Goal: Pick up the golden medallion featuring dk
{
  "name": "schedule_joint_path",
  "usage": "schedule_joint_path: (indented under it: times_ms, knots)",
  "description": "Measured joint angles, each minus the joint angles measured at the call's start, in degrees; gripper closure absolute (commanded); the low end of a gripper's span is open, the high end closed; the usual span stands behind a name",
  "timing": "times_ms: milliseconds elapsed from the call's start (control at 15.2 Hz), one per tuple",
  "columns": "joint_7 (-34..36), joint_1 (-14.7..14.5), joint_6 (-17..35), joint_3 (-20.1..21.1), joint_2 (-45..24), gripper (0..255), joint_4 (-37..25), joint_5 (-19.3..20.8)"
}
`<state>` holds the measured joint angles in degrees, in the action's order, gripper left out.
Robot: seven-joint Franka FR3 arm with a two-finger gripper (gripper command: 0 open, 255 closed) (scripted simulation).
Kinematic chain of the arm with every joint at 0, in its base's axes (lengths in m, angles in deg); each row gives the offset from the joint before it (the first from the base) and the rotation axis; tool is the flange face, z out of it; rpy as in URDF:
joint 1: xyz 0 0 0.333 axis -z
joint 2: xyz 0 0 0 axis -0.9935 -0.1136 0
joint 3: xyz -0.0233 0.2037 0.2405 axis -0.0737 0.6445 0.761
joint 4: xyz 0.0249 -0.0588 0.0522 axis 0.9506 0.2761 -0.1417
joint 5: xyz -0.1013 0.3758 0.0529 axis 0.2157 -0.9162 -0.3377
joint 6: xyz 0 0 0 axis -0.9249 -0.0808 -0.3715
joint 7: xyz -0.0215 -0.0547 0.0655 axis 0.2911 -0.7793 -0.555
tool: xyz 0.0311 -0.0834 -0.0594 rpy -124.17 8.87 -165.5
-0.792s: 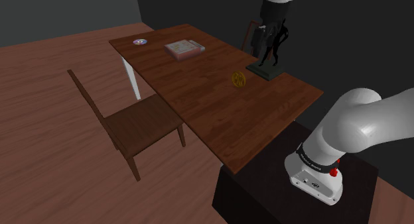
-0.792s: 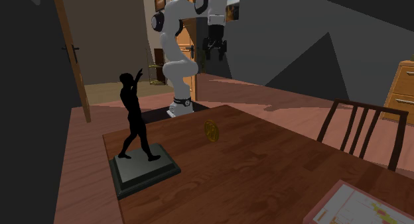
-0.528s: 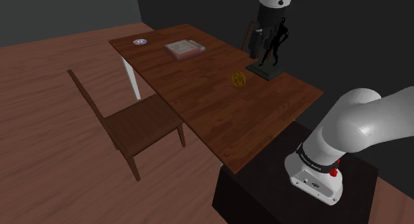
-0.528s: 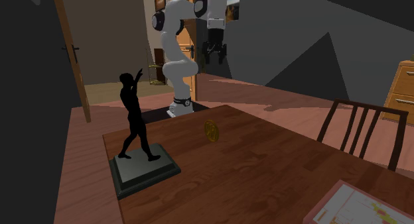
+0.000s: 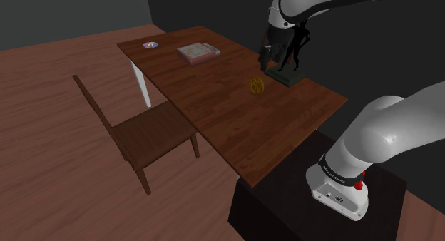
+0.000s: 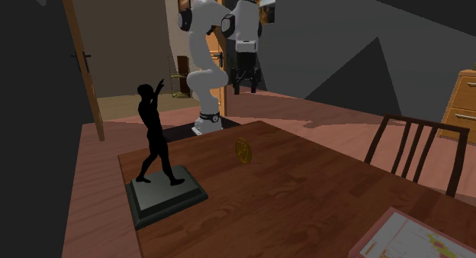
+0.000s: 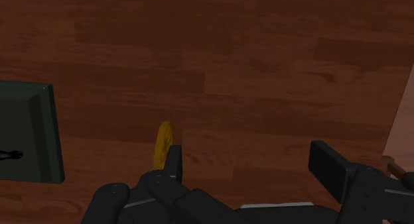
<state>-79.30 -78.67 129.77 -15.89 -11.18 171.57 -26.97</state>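
End effector (image 5: 267, 58) lower, nearer golden medallion (image 5: 257, 85)

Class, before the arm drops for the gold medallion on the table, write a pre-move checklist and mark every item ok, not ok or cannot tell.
1. Claw open: ok, the fingers stand apart.
2. Medallion standing on edge on the table: ok.
3. Medallion centred between the fingers: not ok, it sits by one finger.
4. Claw down at medallion height: not ok, it hangs above the table.
5. Black statuette apart from the medallion: ok, bare table lies between them.
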Motion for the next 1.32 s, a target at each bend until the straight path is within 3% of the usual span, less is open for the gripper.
schedule_joint_path:
  times_ms: [462, 924, 1320]
  knots:
    - [-3.70, 1.82, 12.26, -4.65, -12.96, 0, -0.95, -0.70]
    - [-8.66, 2.94, 21.38, -7.96, -27.74, 0, -6.46, -5.11]
    - [-10.32, 3.27, 26.15, -8.26, -32.46, 0, -6.31, -6.85]
